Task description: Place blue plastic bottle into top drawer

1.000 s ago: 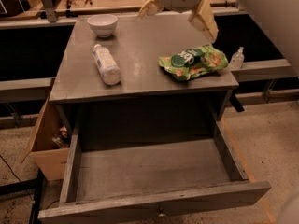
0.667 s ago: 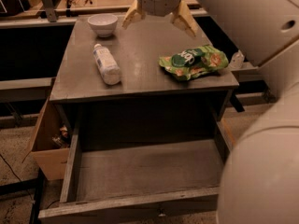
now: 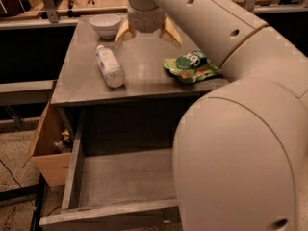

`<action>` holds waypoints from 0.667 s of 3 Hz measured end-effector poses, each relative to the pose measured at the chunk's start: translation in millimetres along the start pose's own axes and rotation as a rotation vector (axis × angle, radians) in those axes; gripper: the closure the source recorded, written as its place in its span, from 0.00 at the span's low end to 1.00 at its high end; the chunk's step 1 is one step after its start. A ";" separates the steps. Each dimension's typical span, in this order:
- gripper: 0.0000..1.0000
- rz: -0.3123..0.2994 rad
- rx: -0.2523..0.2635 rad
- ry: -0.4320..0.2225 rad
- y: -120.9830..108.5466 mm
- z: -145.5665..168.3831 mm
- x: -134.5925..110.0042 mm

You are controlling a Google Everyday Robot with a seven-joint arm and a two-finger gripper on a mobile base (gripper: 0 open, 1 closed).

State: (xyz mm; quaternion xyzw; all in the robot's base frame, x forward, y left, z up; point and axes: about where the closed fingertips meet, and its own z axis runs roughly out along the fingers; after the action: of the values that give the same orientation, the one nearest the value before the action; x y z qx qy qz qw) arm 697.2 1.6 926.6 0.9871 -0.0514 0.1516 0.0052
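Observation:
The blue plastic bottle (image 3: 109,66) lies on its side on the left half of the grey cabinet top (image 3: 139,76), white cap pointing away. My gripper (image 3: 148,36) hangs above the far middle of the top, to the right of and beyond the bottle, not touching it. Its two tan fingers (image 3: 124,33) are spread apart and hold nothing. The top drawer (image 3: 120,177) is pulled out below the cabinet top and looks empty; my arm hides its right part.
A white bowl (image 3: 105,25) sits at the far left of the top. A green snack bag (image 3: 191,66) lies at the right. A brown cardboard box (image 3: 48,148) stands left of the drawer. My large arm fills the right side.
My gripper has moved left across the far side of the top, closer to the bottle. The arm now covers more of the right side. The bottle, bowl and bag have not moved.

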 end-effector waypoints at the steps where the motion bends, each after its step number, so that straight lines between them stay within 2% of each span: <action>1: 0.00 -0.011 0.033 0.015 -7.2 1.3 3.8; 2: 0.00 -0.075 0.170 -0.025 -43.1 6.0 2.2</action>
State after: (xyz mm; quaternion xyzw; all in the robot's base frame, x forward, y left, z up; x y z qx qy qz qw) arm 705.5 44.2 921.8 0.9870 -0.0013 0.1429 -0.0737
